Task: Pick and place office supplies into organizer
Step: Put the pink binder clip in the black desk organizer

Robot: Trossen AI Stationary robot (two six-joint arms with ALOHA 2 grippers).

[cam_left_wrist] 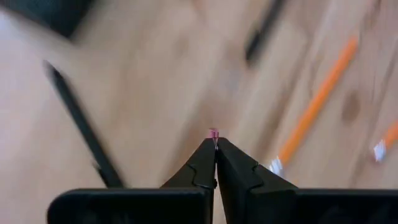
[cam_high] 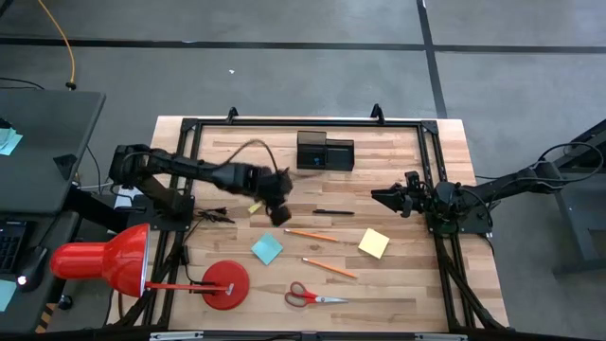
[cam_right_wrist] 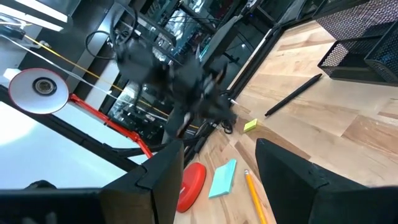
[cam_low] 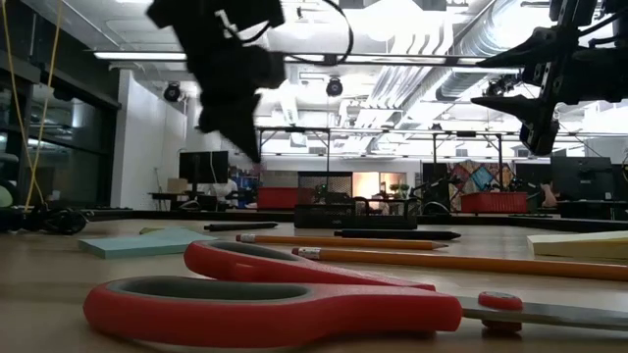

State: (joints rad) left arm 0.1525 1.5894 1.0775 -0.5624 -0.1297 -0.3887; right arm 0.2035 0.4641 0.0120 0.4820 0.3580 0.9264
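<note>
My left gripper (cam_high: pixel 281 216) (cam_left_wrist: pixel 215 142) hangs shut above the table's middle (cam_low: pixel 245 137), over bare wood between a black pen (cam_high: pixel 333 212) and the tiny yellow block (cam_high: pixel 254 206). A tiny pink speck (cam_left_wrist: pixel 213 132) shows at its tips. My right gripper (cam_high: pixel 386 197) (cam_right_wrist: pixel 227 186) is open, raised near the right side. The black organizer (cam_high: pixel 325 152) stands near the far edge. Lying flat are two orange pencils (cam_high: pixel 311 235) (cam_high: pixel 329 268), the blue pad (cam_high: pixel 266 249), the yellow pad (cam_high: pixel 373 242), the red-handled scissors (cam_high: pixel 315 297) and a second dark pen (cam_high: pixel 213 218). My left gripper has a tiny pink speck (cam_left_wrist: pixel 213 132) right at its shut fingertips, and I cannot tell what it is or whether it is held. The fingers point down and are clear of the table.
A big red desk lamp (cam_high: pixel 123 260) with a round red base (cam_high: pixel 225 284) stands at the near left. A black metal frame (cam_high: pixel 436 170) borders the wooden top. Bare wood lies between the organizer and the pens.
</note>
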